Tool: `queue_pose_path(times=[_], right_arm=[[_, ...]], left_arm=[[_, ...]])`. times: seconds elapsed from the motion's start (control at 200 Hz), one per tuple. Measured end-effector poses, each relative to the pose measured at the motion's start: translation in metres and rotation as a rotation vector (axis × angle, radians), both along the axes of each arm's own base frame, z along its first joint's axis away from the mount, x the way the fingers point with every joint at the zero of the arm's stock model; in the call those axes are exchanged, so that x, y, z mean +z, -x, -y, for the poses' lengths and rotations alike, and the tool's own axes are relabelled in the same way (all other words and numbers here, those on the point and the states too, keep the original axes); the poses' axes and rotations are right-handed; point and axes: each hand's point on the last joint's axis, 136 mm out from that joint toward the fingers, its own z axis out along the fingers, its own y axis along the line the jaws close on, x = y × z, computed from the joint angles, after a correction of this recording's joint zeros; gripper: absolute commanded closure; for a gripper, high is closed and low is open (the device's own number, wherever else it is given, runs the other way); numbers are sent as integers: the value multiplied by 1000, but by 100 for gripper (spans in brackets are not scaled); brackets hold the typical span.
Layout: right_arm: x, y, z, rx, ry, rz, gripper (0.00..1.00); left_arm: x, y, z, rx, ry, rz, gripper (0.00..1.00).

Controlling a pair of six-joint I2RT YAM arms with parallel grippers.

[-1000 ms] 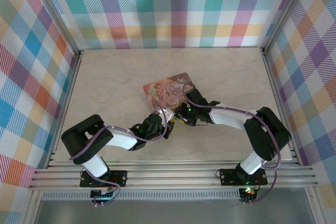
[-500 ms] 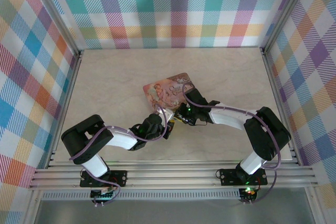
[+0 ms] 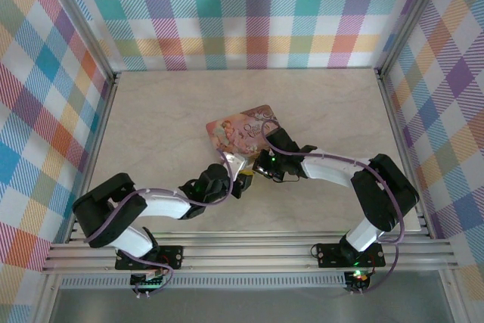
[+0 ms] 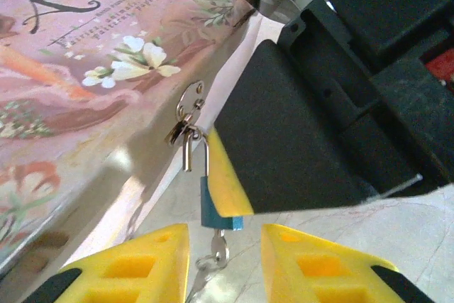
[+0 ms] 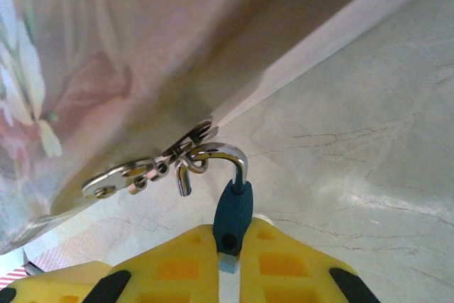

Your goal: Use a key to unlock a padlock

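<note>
The tiny blue padlock (image 5: pixel 233 212) hangs by its silvery shackle (image 5: pixel 225 154) from the hasp (image 5: pixel 142 169) of the pink floral tin box (image 4: pixel 78 69). One leg of the shackle stands free of the body. My right gripper (image 5: pixel 228 264) is shut on the padlock's body, and its yellow pad (image 4: pixel 225 175) covers part of the padlock (image 4: pixel 213 212) in the left wrist view. The key (image 4: pixel 218 250) sticks in the padlock's underside with a ring on it. My left gripper (image 4: pixel 225 264) is open, its fingers on either side of the key and apart from it.
The tin box (image 3: pixel 242 128) lies mid-table, just beyond both grippers, with the left gripper (image 3: pixel 239 181) and right gripper (image 3: pixel 257 166) close together at its near edge. Bare marbled tabletop (image 3: pixel 166 111) surrounds it. Checked walls stand on three sides.
My left gripper has opened and let go of the key, and the left arm has risen a little. My right gripper has closed tighter on the padlock body.
</note>
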Motion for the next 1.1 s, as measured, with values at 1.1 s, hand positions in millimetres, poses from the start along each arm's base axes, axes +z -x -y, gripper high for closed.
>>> queue_pose_path(times=[1.1], right_arm=[[10, -10, 15, -32, -102, 95, 100]], left_arm=[[19, 23, -74, 177, -12, -8, 65]])
